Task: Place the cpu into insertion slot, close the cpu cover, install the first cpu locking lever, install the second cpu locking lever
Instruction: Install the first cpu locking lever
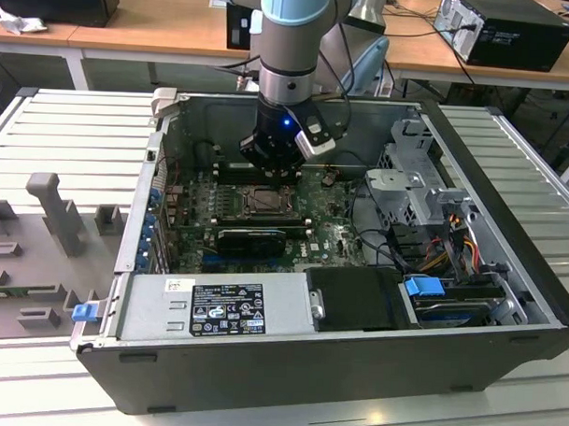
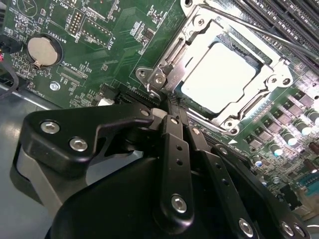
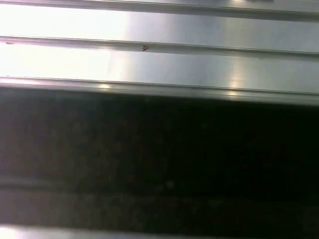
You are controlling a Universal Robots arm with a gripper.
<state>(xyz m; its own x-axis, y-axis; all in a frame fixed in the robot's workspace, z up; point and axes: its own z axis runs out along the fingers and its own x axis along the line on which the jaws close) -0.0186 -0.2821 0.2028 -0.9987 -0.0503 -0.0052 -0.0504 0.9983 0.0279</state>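
I see the cpu (image 2: 219, 82) seated under the closed cpu cover (image 2: 199, 37); my gripper (image 2: 172, 107), fingers together, noses the socket corner, so I'd press levers gently.

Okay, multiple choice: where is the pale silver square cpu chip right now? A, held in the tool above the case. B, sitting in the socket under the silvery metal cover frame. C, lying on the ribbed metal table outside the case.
B: in the second wrist view the pale silver square cpu chip sits in the socket, with the silvery metal cover frame lying around it, beyond the black tool.
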